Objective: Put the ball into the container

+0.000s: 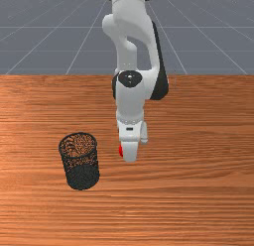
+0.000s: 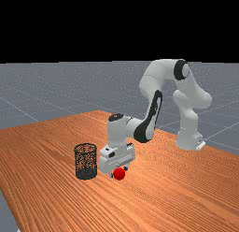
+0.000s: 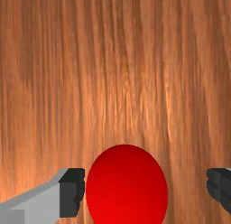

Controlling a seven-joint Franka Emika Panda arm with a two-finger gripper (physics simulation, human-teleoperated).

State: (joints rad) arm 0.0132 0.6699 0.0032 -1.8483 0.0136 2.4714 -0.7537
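Red ball [image 3: 126,187] lies between the spread fingers [image 3: 72,192] of the gripper [image 2: 119,172], just beside one and apart from the other. Nearby, a black wire-mesh basket [image 1: 83,176] stands upright on the orange-brown wooden table [image 1: 193,190].

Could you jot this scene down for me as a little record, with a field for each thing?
ball: red, outside the container, between the open fingers, much nearer one than the other
hand: low at the ball, open, not gripping
container: dark mesh, upright, toward the front view's left from the hand
table: orange-brown wood
arm: white and grey
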